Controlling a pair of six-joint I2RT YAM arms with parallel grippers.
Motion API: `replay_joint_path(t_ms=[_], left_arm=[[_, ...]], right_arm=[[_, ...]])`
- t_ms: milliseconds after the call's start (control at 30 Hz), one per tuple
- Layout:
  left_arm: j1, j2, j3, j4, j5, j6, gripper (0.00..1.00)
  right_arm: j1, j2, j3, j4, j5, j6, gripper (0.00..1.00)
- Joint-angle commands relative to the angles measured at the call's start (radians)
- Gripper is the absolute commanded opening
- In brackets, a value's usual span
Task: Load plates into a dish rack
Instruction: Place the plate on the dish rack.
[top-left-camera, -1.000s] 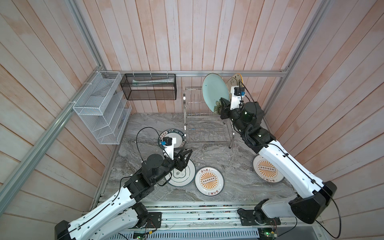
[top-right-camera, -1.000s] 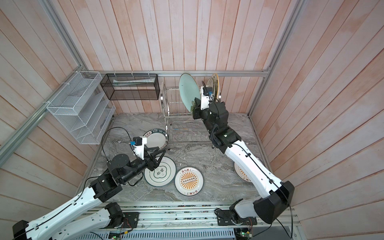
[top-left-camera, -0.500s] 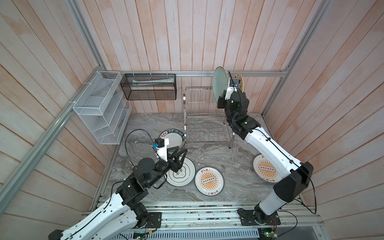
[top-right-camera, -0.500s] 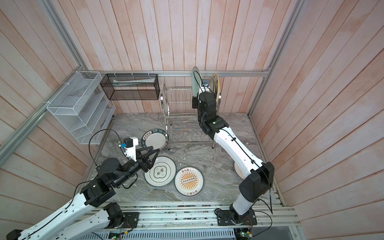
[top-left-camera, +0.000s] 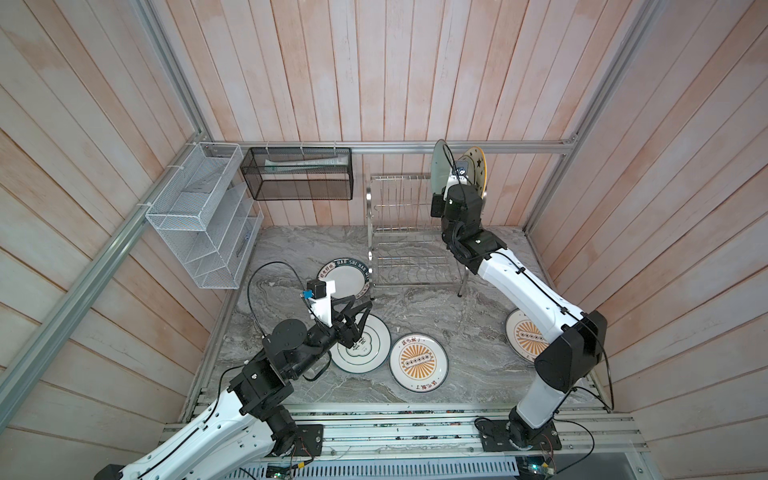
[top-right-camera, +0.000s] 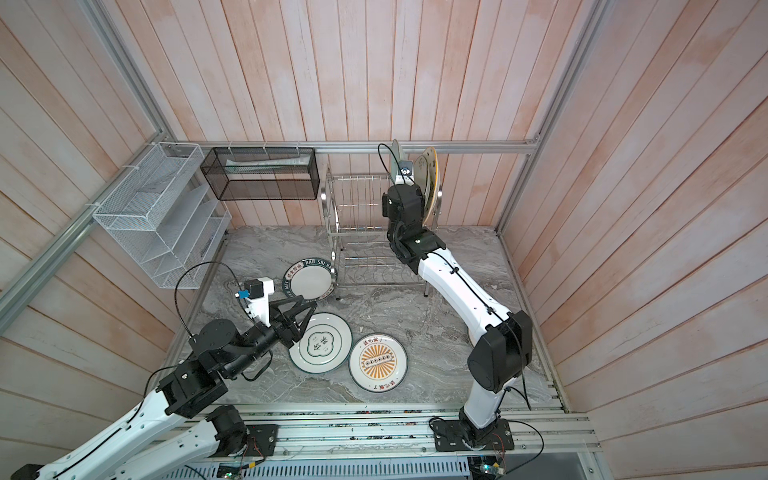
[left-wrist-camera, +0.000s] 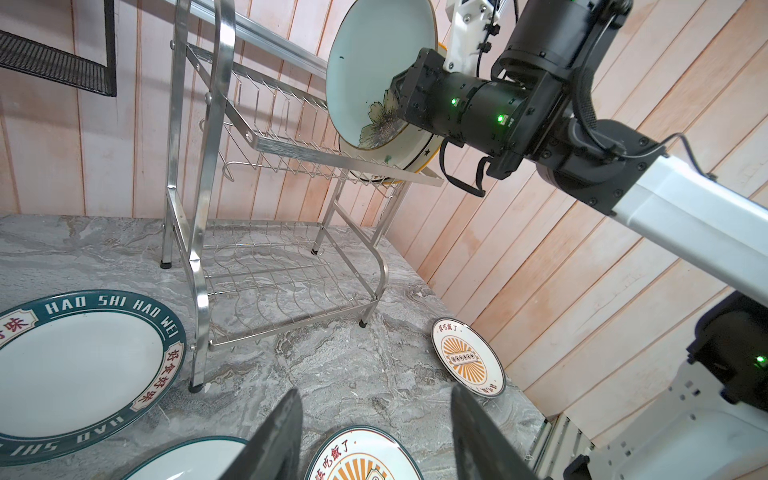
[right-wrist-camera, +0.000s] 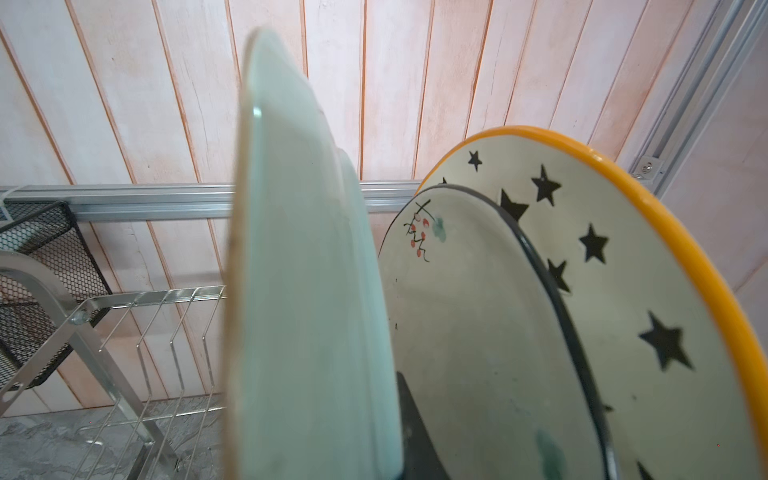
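Light: bright, diffuse, overhead. Shadows: soft, beneath the shiny steel wire dish rack (top-left-camera: 369, 232) on the grey marbled tabletop (top-left-camera: 436, 316). Glare: streaks on rack rails. Focus: both top views sharp; right wrist view blurs the near pale green round ceramic plate (right-wrist-camera: 307, 291). Distortion: pink-washed wooden wall planks (top-left-camera: 374, 62) splay at 10 and 2 o'clock.

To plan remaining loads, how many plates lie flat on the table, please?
4: lettered plate by the rack; clover plate and sunburst plate side by side; second sunburst plate partly under the right arm.
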Motion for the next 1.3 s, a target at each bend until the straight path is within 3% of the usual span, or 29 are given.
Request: replay_joint_path(t_ms=[0, 1267], left_arm=[[-0.003, -0.007, -0.015, -0.016, -0.018, 0.008, 0.58], [-0.002, -0.011, -0.023, -0.009, -0.012, 0.010, 0.57]], right_arm=[[0.000, -0.034, 0.017, 0.114, 0.036, 0.015, 0.00], [0.003, -0.034, -0.033, 0.091, 0.081, 0.019, 0.00]])
